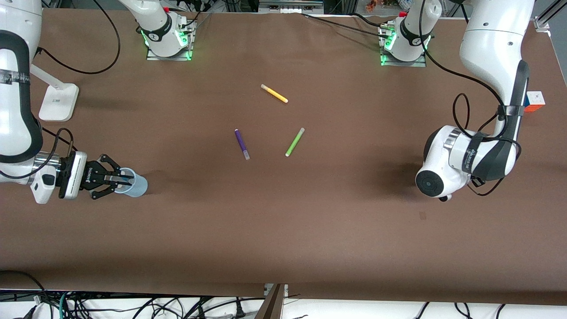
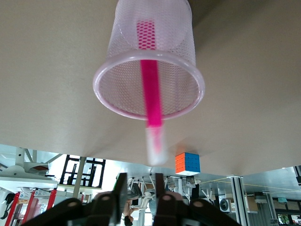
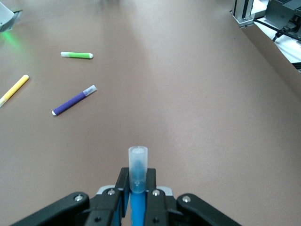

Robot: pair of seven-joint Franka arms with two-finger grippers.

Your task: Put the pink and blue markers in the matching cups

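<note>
**At both counter ends: one marker per gripper, pink one in its cup**

At the right arm's end of the counter [image 1: 310,230], the right gripper [image 3: 137,181] is clamped on the blue marker [image 3: 138,165]. Its clear cap sticks out past the fingertips. In the front view I see that gripper sitting over the mouth of the blue cup [image 1: 139,188]. Can't tell if the marker tip is inside the cup.

At the left arm's end, the left gripper [image 2: 140,181] hangs over the pink cup [image 2: 120,33], with the arm's wrist hiding both from the front camera. On the left wrist view the pink marker [image 2: 151,94] stands in that cup with its pale cap poking out of the rim toward the gripper. Gripper gap is narrow and holds nothing, and the cap looks just clear of the fingertips.

Mid-counter, three loose markers lie apart: yellow [image 1: 274,93] nearest the bases, purple [image 1: 242,144] and green [image 1: 294,142] nearer the front camera. Colour cube [image 1: 533,101] sits at the counter edge by the left arm.
</note>
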